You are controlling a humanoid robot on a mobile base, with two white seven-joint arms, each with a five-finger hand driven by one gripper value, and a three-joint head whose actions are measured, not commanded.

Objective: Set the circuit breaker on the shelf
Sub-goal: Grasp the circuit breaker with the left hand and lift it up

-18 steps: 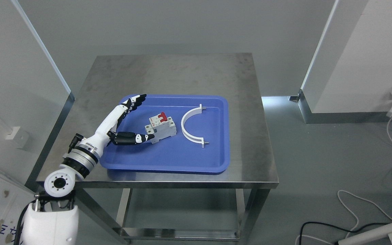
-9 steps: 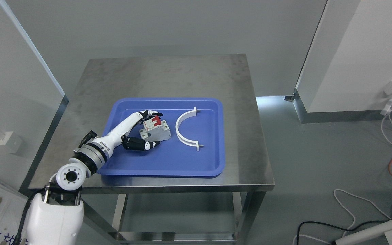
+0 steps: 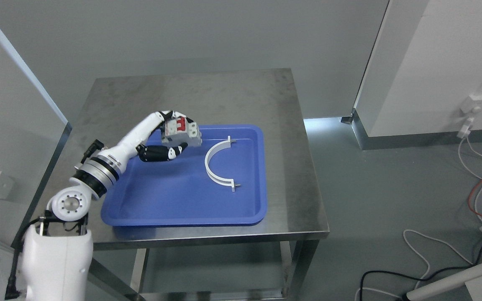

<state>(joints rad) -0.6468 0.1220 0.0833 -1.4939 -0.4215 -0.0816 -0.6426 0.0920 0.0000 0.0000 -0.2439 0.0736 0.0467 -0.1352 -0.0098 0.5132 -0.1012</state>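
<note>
The left hand [image 3: 170, 140] is clamping the circuit breaker [image 3: 181, 131] above the blue tray [image 3: 182, 209], apparently for carrying to a shelf.

Even, cool, diffuse light fills the scene, bright without harsh contrast. The steel table [image 3: 191, 90] shows a dull sheen and mottled reflections rather than hard glare. A bright strip of light lies on the floor [image 3: 329, 122] at the wall's foot. Soft shadow pools beneath the blue tray [image 3: 182, 209] rim and under the table. Focus is sharp throughout, with slight wide-angle leaning of vertical lines at the edges
</note>
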